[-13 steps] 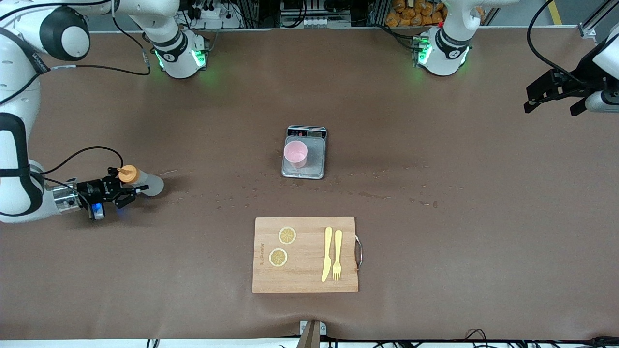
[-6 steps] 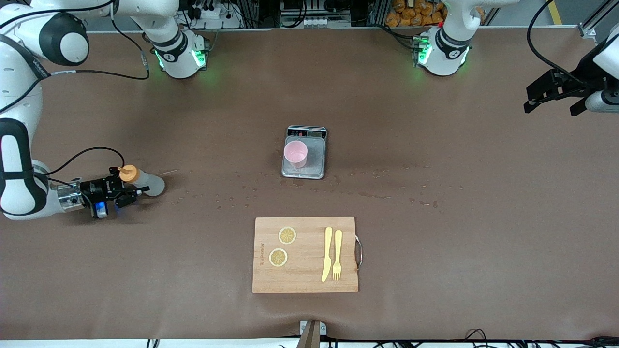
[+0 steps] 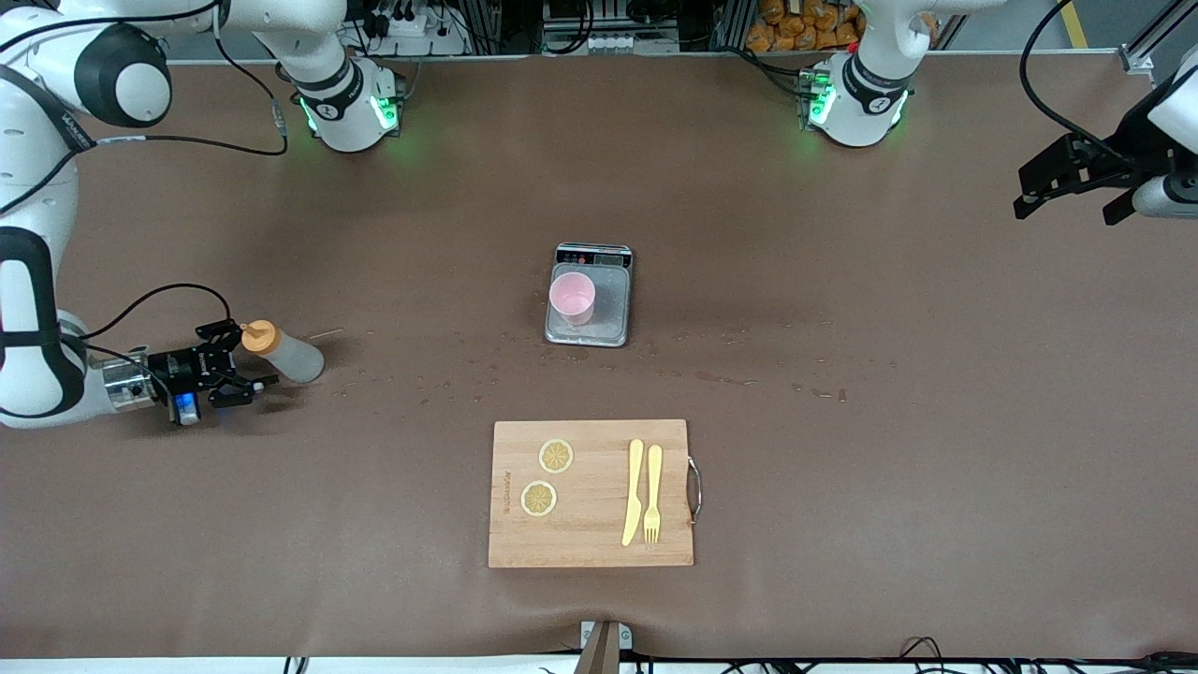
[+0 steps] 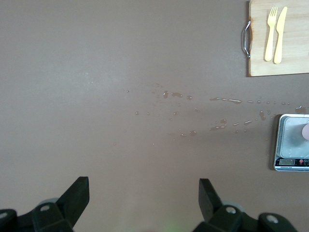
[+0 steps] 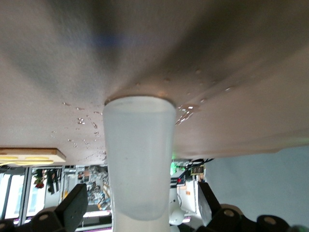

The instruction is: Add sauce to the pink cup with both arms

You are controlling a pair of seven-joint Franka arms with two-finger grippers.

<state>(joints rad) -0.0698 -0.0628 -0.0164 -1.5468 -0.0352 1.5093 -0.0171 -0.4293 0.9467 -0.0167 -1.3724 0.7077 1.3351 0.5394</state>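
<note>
we see the right claw (image 3: 245, 365) released around the sauce (image 3: 281, 350), the left claw (image 3: 1067, 190) released, its arm cut off.

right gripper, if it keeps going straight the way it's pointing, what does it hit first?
The sauce bottle. The right gripper is open and aimed at it, its fingers level with the orange cap; the right wrist view shows the bottle centred between them.

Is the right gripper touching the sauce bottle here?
Apart. In the right wrist view the sauce bottle stands between the right gripper's open fingers with a gap on each side.
</note>
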